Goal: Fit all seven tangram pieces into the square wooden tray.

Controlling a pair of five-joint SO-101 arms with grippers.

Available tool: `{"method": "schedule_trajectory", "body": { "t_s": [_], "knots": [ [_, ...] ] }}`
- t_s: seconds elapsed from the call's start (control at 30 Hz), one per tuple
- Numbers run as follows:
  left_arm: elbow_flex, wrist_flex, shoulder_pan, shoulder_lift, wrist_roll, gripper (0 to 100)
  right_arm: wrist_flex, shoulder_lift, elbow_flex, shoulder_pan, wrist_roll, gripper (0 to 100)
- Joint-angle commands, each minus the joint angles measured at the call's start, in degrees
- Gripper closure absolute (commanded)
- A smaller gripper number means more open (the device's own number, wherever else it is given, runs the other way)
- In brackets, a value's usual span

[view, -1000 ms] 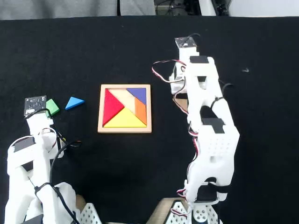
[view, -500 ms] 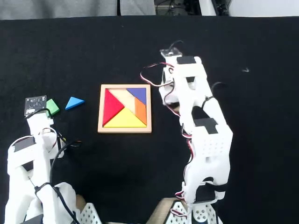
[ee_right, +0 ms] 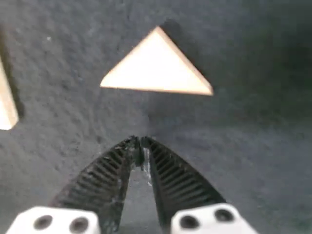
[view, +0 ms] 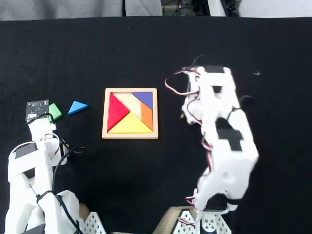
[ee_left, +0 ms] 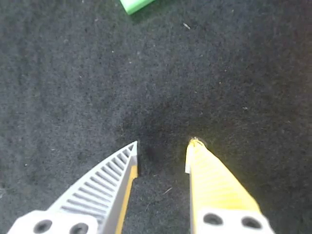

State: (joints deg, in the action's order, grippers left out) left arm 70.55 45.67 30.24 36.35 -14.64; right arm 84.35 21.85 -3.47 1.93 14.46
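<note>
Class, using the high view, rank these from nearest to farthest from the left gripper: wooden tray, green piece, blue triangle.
1. Green piece, right beside the left gripper.
2. Blue triangle, just past the green piece.
3. Wooden tray, mid-table.

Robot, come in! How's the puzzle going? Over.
Left gripper open, right gripper shut, empty. Tray part filled; green piece, blue triangle, pale triangle outside. Nothing blocking.

Tray: you have one square wooden tray (view: 130, 136).
Pieces in tray: you can log four, namely red triangle (view: 116, 111), yellow triangle (view: 130, 125), dark blue triangle (view: 145, 99), orange piece (view: 147, 115).
Pieces loose on surface (view: 97, 48): you can log three, namely green piece (view: 55, 111), light blue triangle (view: 77, 107), pale wooden triangle (ee_right: 157, 66).
Piece total: your tally is seven, five of them triangles.
End effectors: you have two, left end effector (ee_left: 165, 144) and right end effector (ee_right: 140, 142).
</note>
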Motion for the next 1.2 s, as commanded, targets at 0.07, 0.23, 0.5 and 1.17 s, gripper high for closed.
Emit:
{"method": "schedule_trajectory", "body": {
  "t_s": [0.07, 0.23, 0.5, 1.17],
  "knots": [
    [-0.2, -0.8, -0.6, 0.0, 0.3, 83, -8.5, -18.4, -11.6, 0.9, 0.4, 98.8],
    [-0.2, -0.5, -0.6, 0.0, 0.3, 83, -16.9, -13.5, -11.2, 3.8, 0.0, 98.7],
    [-0.2, -0.6, -0.6, 0.0, 0.3, 83, -11.8, 5.1, 6.3, 7.6, -0.1, 98.8],
    [-0.2, -0.6, -0.6, 0.0, 0.3, 83, -3.1, 14.9, 31.3, -3.4, -6.9, 98.8]
  ]
}}
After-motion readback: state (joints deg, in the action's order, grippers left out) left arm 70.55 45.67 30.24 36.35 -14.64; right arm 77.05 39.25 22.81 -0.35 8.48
